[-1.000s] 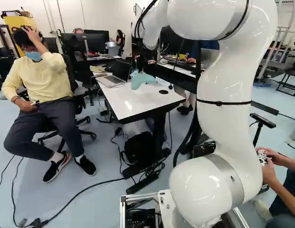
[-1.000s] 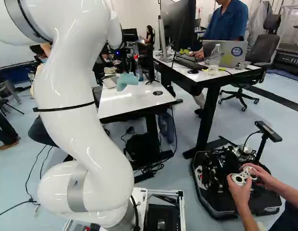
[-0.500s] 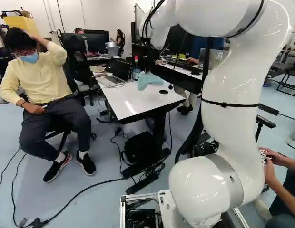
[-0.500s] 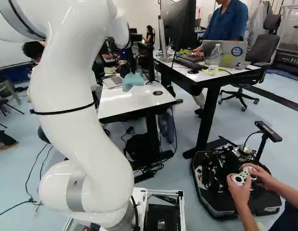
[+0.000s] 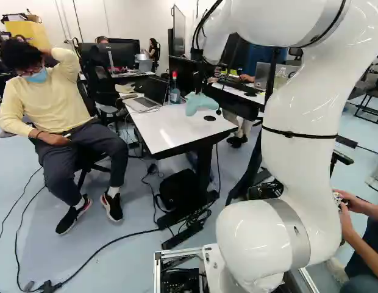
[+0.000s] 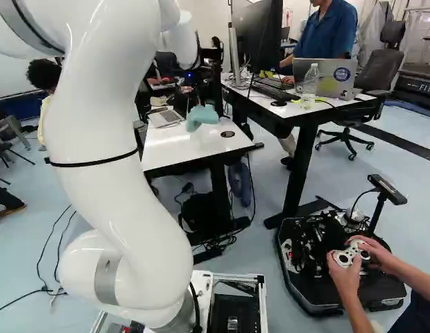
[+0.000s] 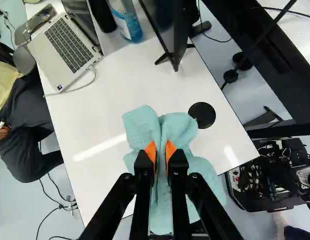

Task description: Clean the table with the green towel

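From here I can see the pincer pinching the pale green towel in a bunch, over the tabletop and beside the black disc; whether the cloth touches down, I can't tell. I'd lower it gently until the loose folds spread and bear lightly, with the hard tips kept off the surface, then wipe in long, overlapping strokes, turning well short of the laptop, its cable and the bottle.
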